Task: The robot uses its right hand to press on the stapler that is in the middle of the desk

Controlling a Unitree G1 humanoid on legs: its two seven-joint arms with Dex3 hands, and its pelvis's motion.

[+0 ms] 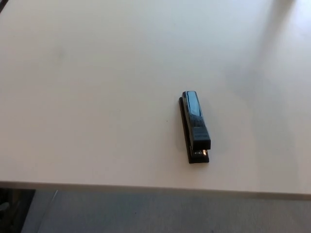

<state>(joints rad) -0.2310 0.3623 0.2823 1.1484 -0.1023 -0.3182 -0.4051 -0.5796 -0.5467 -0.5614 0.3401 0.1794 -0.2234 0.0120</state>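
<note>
A black stapler (195, 126) lies flat on the white desk (97, 97), a little right of the middle and close to the front edge. Its long axis runs roughly front to back, with the stapling end nearest me. Nothing touches it. Neither of my hands nor any part of my arms shows in the head view.
The desk's front edge (146, 187) runs across the bottom of the picture, with grey floor (146, 213) below it. A faint shadow falls on the desk at the upper right (277, 29).
</note>
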